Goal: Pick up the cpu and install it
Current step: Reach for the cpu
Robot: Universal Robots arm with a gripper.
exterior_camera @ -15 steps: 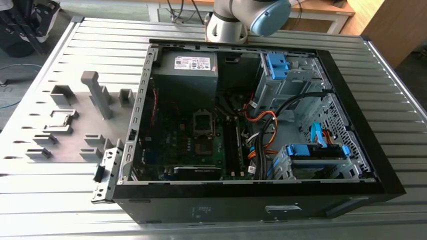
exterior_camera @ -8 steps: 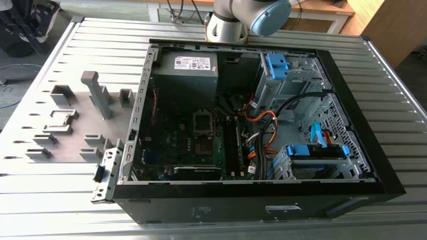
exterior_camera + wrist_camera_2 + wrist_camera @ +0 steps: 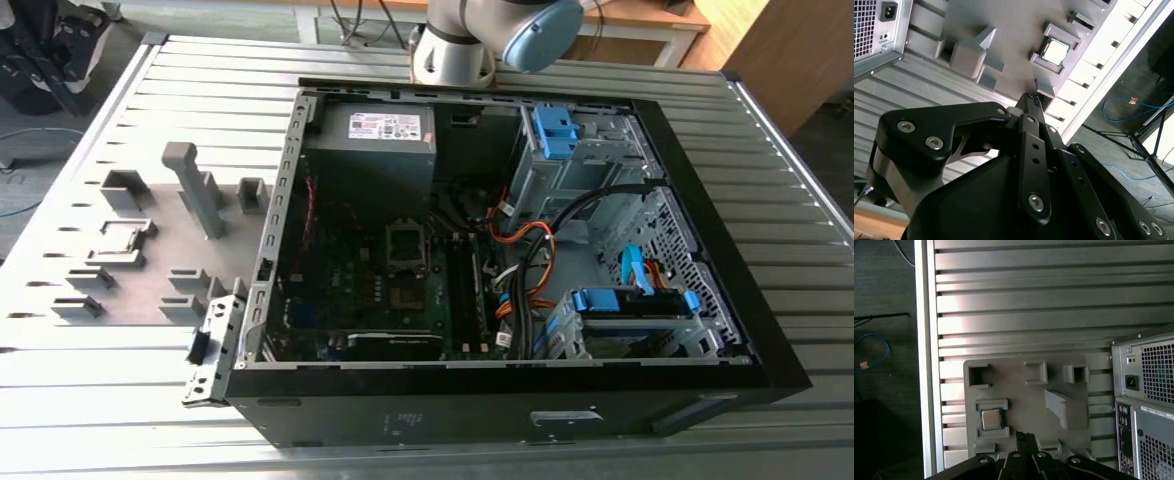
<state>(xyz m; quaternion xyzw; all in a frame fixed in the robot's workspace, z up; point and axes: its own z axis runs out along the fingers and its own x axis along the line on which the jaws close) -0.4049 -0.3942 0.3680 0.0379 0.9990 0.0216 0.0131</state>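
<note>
cpu (image 3: 990, 419) in holder (image 3: 990, 403) — gripper (image 3: 1025, 435) nr

A table (image 3: 120, 400) of ribbed, silvery metal slats is seen in the exterior view. An open black computer case (image 3: 400, 425) is laid on its side on the slats and takes up the middle and the exterior view's right. Just beside the case, toward the exterior view's left, a flat grey plate (image 3: 154, 285) with raised holders is set on the table. Bare slats are seen around the case and the plate.
</note>
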